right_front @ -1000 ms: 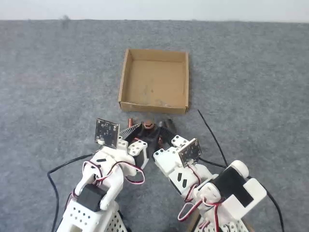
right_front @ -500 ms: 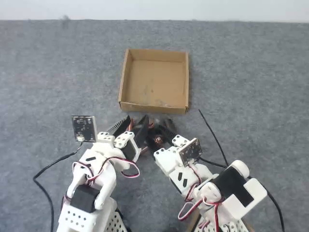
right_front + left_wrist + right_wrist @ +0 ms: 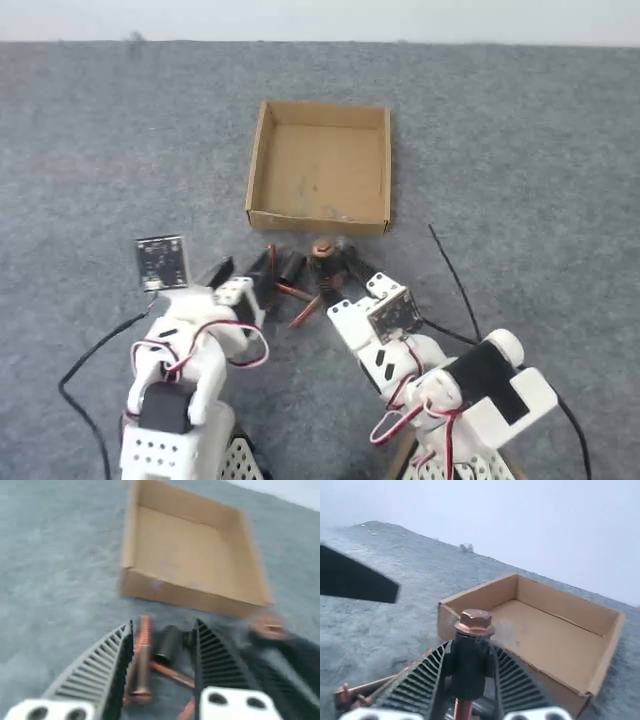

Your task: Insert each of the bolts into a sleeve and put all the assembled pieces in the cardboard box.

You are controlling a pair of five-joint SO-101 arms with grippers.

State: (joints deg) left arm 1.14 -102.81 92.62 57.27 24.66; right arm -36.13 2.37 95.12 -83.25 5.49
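My right gripper (image 3: 470,652) is shut on a black sleeve (image 3: 469,667) with a copper bolt in it; the bolt's hex head (image 3: 474,621) sticks out above the fingers. In the high view this assembled piece (image 3: 323,250) sits just short of the cardboard box's (image 3: 320,165) near wall. My left gripper (image 3: 164,625) is open and low over the carpet. A loose copper bolt (image 3: 141,660) and a black sleeve (image 3: 167,645) lie between its fingers, and another bolt (image 3: 170,674) lies crosswise under them. The box (image 3: 195,560) holds nothing.
Several loose bolts (image 3: 292,291) and a black sleeve (image 3: 292,265) lie on the grey carpet between the two grippers. A black cable (image 3: 452,280) runs along the carpet on the right. Open carpet surrounds the box on both sides and behind it.
My left gripper has pulled away to the left from the right gripper and now hangs open over the loose parts. The right gripper has carried the assembled piece slightly toward the box.
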